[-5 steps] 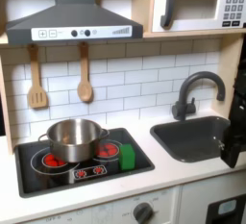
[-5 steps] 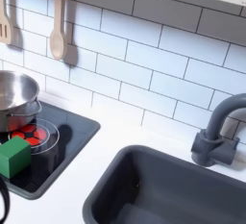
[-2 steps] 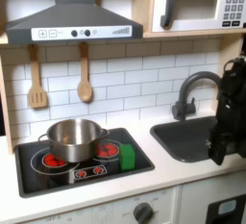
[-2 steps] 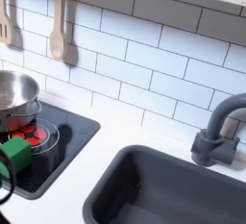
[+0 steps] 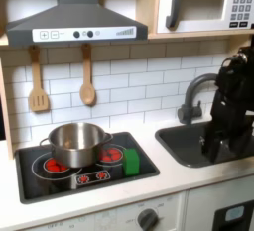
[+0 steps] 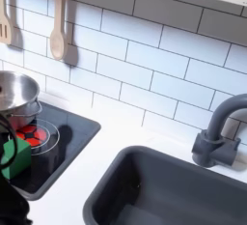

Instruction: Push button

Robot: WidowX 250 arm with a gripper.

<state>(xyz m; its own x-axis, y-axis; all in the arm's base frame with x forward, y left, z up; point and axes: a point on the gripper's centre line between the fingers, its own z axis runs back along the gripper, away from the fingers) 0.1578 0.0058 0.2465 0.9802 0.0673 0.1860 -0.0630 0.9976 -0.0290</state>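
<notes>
The black arm comes in from the first exterior view's right and hangs over the sink (image 5: 193,141). Its gripper (image 5: 212,152) points down at the sink's near right part; the dark blur hides how its jaws stand. Two red buttons (image 5: 91,177) sit on the front strip of the black stove (image 5: 60,180), far to the gripper's left. Small dark buttons (image 5: 84,34) line the grey hood's front, and a keypad (image 5: 241,7) is on the microwave at the top right. The gripper touches none of these.
A steel pot (image 5: 75,143) stands on the stove, a green block (image 5: 131,161) beside it. The dark faucet (image 5: 198,91) rises behind the sink, close to the arm. Two wooden utensils (image 5: 87,76) hang on the tiled wall. A dark blurred shape (image 6: 12,185) overlaps the second exterior view's lower left corner.
The arm has moved in from the first exterior view's right edge, leftward, to stand over the sink. The dark shape in the second exterior view's lower left has grown.
</notes>
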